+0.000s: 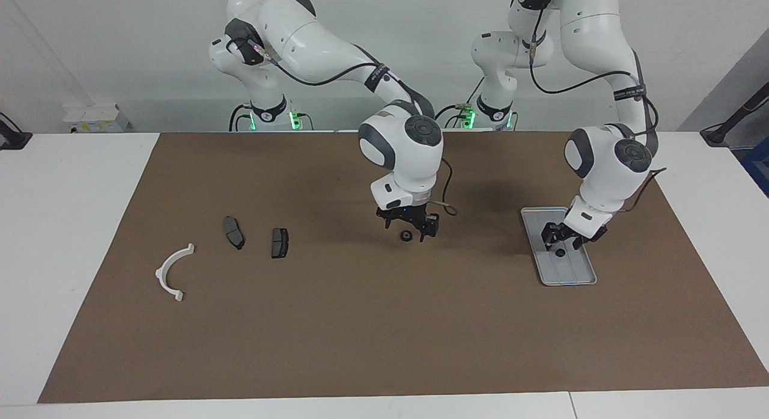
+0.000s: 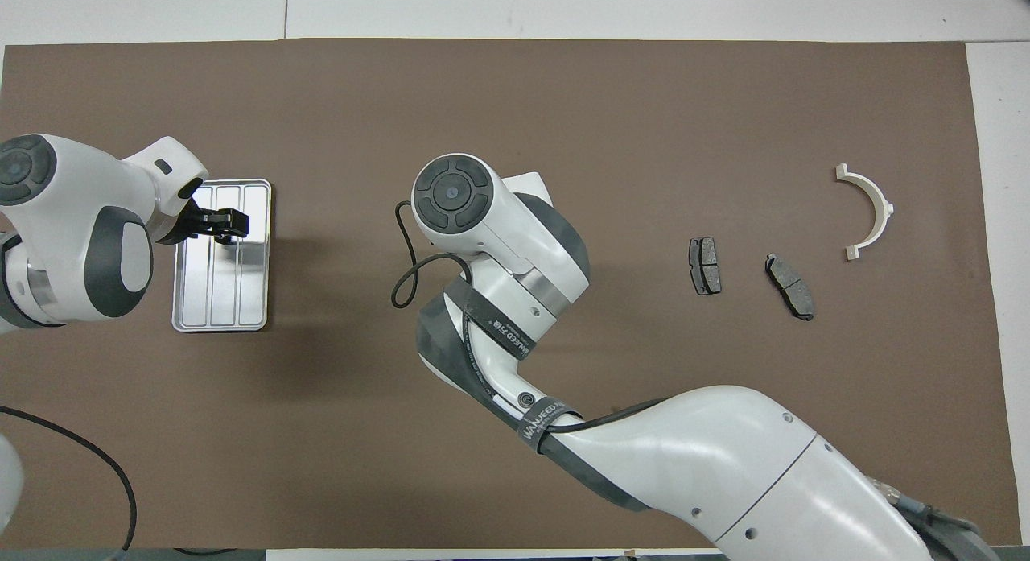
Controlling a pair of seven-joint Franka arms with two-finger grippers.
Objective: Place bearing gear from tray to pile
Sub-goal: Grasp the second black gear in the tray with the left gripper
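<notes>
A brown mat (image 1: pixel 384 323) covers the white table (image 1: pixel 72 226). The tray (image 1: pixel 574 278) is silver-grey with lengthwise ridges, and a small black gear (image 1: pixel 560 252) lies on it. A second black gear (image 1: pixel 406 236) sits on the mat. The two brake pads (image 1: pixel 234 232) (image 1: pixel 279 242) are dark grey; the half-ring bracket (image 1: pixel 171 273) is white. Both arms are white with dark grey joints (black cables run along them), and their grippers are black.

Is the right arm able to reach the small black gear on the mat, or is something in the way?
Probably yes. The right gripper is already low over the gear on the bare mat, with nothing else beside it.
</notes>
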